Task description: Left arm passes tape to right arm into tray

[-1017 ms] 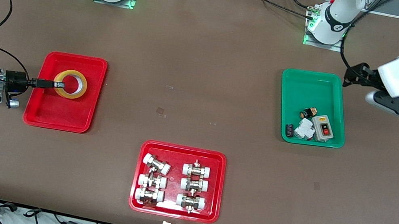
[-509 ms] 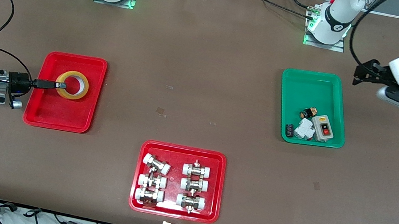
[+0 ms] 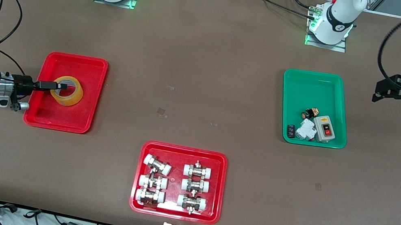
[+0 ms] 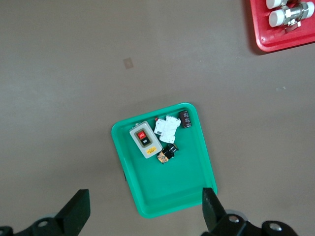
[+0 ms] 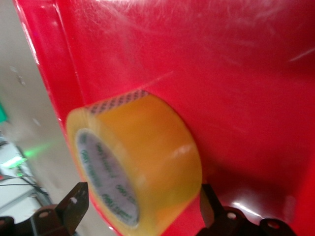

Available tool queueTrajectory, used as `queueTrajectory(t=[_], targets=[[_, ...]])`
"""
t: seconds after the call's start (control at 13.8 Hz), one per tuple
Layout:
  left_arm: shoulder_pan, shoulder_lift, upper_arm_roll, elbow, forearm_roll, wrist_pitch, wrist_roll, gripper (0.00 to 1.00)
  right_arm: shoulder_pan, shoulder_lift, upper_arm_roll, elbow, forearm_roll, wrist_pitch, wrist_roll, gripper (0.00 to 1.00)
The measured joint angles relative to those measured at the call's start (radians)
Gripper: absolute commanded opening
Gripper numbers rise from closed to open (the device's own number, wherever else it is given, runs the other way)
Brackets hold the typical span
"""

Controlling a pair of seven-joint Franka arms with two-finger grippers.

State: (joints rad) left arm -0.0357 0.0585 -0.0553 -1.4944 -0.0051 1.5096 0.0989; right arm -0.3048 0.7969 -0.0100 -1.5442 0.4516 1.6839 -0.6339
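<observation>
Yellowish tape [image 3: 67, 90] sits tilted in the red tray [image 3: 58, 120] between the right gripper's [image 3: 60, 86] spread fingers; the left gripper [image 3: 384, 90] waits wide apart above the table.

The tape [image 5: 147, 162] is seen as yellowish, translucent and glossy, with a printed paper-like core lining. The tray [image 3: 58, 120] is made of smooth red plastic, and bright reflections are shown on its floor in the right wrist view. A matt brown covering is laid over the table [image 3: 204, 88]. The green tray [image 3: 312, 87] is of smooth plastic with a soft sheen. Shiny metal fittings [image 3: 193, 185] with white plastic caps are held in a second red plastic tray [image 3: 219, 190].
</observation>
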Motion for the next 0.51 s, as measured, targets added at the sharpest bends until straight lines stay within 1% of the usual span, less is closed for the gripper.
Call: queueTrajectory(t=[0.15,0.22,0.36,0.51], targets=[[0.004,-0.019,-0.004,-0.024,0.010,0.034,-0.013,1.00,0.024,-0.046,0.001,0.031,-0.098,0.009,0.018,1.00],[0.014,-0.032,-0.004,-0.055,0.011,0.062,-0.016,1.00,0.040,-0.084,0.002,0.052,-0.153,0.009,0.054,1.00],[0.040,-0.055,-0.002,-0.118,0.011,0.101,-0.027,1.00,0.073,-0.173,0.006,0.093,-0.266,0.007,0.154,1.00],[0.048,-0.063,-0.001,-0.140,0.011,0.110,-0.057,1.00,0.122,-0.254,0.010,0.122,-0.351,0.005,0.306,1.00]])
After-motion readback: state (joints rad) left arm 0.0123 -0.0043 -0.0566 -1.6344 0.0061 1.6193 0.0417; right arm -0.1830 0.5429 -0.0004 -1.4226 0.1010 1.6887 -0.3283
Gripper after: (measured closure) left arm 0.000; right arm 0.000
